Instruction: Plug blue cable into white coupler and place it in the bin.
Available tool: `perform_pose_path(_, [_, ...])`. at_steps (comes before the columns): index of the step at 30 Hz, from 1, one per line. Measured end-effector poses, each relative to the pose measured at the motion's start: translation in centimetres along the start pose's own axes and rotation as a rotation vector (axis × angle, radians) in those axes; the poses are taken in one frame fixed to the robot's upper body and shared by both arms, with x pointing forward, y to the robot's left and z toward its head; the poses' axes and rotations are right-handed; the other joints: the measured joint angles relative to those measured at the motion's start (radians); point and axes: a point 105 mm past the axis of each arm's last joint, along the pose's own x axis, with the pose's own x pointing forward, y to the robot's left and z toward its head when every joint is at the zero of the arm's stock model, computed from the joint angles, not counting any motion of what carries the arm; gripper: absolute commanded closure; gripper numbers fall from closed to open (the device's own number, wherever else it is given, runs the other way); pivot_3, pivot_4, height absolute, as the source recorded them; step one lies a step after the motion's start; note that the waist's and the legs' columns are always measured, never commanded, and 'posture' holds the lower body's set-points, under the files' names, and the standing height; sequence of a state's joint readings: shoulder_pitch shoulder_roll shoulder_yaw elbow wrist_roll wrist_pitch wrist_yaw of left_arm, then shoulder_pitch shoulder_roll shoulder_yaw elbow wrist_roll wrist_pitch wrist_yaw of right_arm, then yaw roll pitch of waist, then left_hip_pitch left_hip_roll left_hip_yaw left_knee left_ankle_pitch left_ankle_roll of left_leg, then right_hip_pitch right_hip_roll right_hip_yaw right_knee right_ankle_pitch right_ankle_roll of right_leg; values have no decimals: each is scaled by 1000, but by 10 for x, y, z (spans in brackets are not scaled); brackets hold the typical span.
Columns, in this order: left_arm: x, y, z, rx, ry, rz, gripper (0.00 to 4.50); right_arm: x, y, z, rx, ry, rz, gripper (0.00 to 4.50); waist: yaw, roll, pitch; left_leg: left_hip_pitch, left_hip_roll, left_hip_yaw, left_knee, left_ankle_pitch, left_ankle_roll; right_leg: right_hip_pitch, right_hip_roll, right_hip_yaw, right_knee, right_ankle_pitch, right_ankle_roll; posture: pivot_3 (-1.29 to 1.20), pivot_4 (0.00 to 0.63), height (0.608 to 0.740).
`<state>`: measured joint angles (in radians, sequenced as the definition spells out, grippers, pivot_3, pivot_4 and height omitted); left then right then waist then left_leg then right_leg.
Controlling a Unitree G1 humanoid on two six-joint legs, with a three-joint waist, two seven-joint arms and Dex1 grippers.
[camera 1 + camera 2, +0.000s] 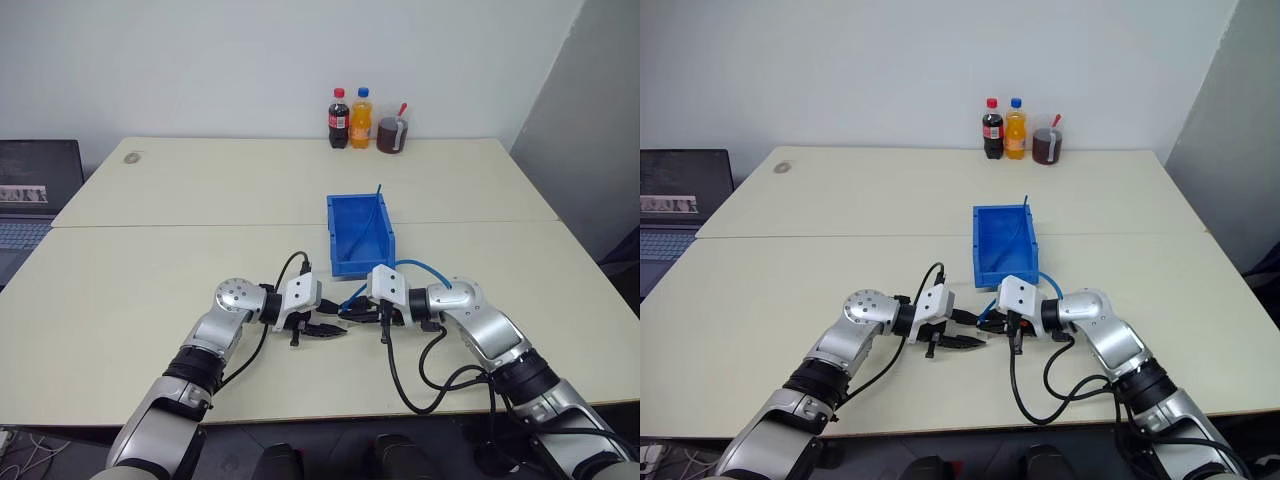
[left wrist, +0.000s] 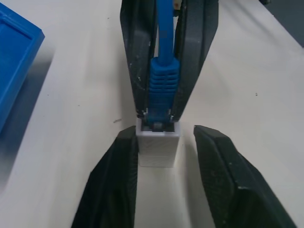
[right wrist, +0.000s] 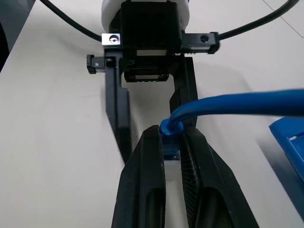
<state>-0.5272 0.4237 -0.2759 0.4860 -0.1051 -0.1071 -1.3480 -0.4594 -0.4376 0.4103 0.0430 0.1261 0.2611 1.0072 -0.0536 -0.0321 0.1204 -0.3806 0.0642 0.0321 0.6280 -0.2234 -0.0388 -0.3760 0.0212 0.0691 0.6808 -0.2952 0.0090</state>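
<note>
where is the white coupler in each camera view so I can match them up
Left eye: white coupler between the gripper tips, hardly discernible.
Right eye: same spot, too small to make out.
Left wrist: centre, blue cable plugged in.
Right wrist: hidden behind the right gripper.
Shared landmark: the bin.

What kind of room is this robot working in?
Probably an office or small lab: two plain pale tables pushed together against a white wall, a laptop at the side, and soft-drink bottles standing at the far edge.
</note>
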Motion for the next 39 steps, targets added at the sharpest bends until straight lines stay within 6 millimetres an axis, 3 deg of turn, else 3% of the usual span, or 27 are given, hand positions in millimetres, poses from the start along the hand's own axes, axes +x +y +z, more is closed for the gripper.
perform_pose_path(7, [-22,-11,20,-12,-13,20,408,-35,-1,22,275,-40,-134,4330,6,3,16,-21,0,-2,1,0,-1,-18,-3,0,0,2,7,0,150,740])
perform_pose_path(9, [-31,-9,35,-21,-41,60,36,-43,-8,43,347,-99,-164,4330,4,1,27,-22,0,-3,1,0,0,-20,-3,0,1,2,7,0,150,740])
perform_pose_path(12, [-49,0,71,-26,-113,167,36,-66,-34,95,409,-241,-223,4330,0,2,36,-26,-1,-4,1,0,-1,-24,-3,-1,2,3,9,0,150,740])
perform_pose_path(14, [-59,6,88,-20,-145,236,36,-82,-48,115,458,-306,-250,4330,0,2,36,-26,-1,-4,1,0,-1,-24,-3,-1,1,3,9,0,150,740])
perform_pose_path(17, [-66,17,108,-11,-197,365,36,-94,-75,114,590,-306,-290,4330,5,2,37,-32,-3,-3,2,0,-1,-29,-4,-1,0,4,8,0,150,740])
perform_pose_path(21, [-70,39,126,-4,-294,610,36,-92,-118,92,719,-199,-405,4330,9,2,37,-36,-4,0,2,0,0,-32,-5,1,-1,7,8,0,150,740])
perform_pose_path(29, [-66,37,126,-61,-337,714,0,-80,-154,82,795,-150,-473,2548,6,3,38,-38,-3,1,1,0,-1,-34,-5,0,-1,7,8,0,150,740])
perform_pose_path(37, [-67,35,122,-73,-325,727,0,-80,-159,74,787,-115,-467,445,14,3,38,-38,-4,2,2,0,-1,-34,-5,0,-1,7,8,0,150,740])
perform_pose_path(39, [-67,37,121,-83,-328,743,0,-89,-160,76,754,-110,-491,289,19,3,39,-38,-3,2,2,0,-1,-34,-5,0,-1,7,8,0,150,740])
